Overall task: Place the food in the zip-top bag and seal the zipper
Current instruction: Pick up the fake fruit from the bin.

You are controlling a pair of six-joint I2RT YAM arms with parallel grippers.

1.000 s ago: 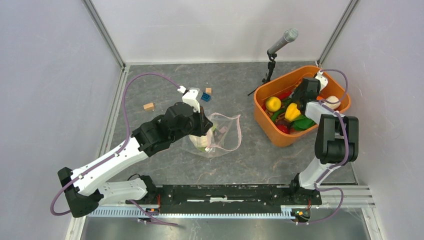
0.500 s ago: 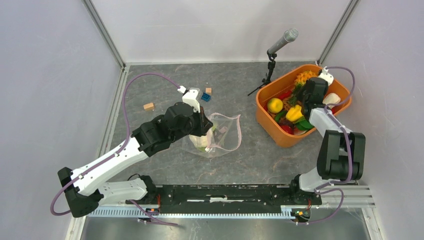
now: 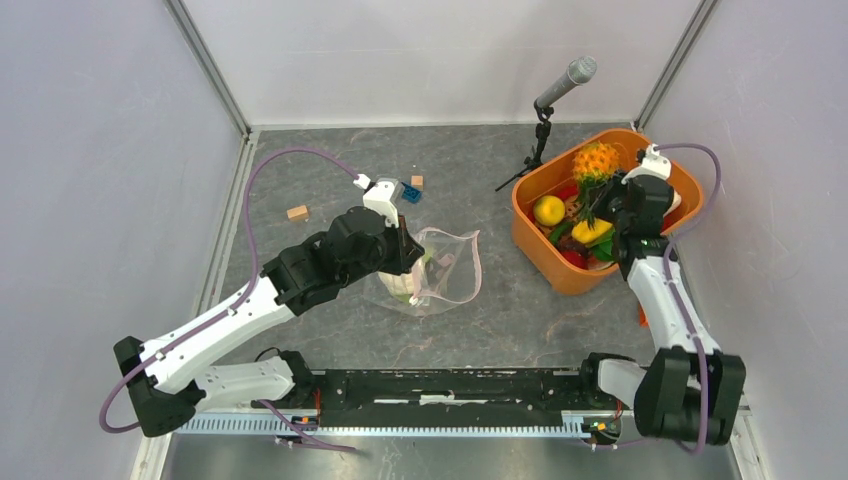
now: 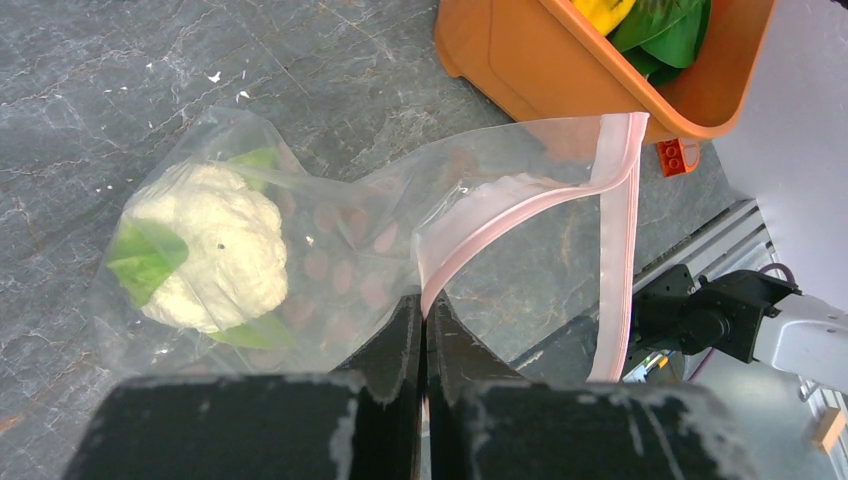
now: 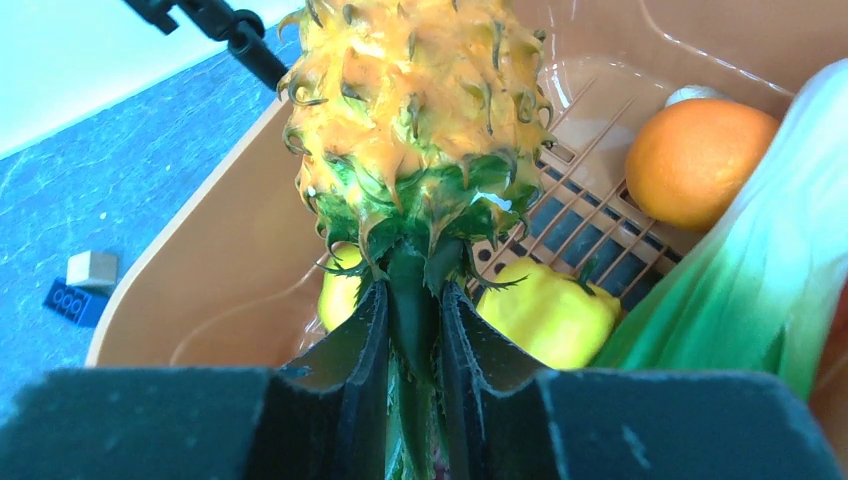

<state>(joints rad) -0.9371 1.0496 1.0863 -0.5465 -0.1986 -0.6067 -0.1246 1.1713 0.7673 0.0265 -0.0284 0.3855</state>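
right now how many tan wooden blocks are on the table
2 blocks: one lies alone, far left; the other is just beyond a blue brick, behind the bag. More may be hidden.

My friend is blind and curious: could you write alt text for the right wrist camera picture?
The right gripper is shut on the green crown of a toy pineapple, held above an orange basket. An orange and a yellow pepper lie inside.

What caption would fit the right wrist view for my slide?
Right gripper holds the pineapple by its green leaves above the orange basket.
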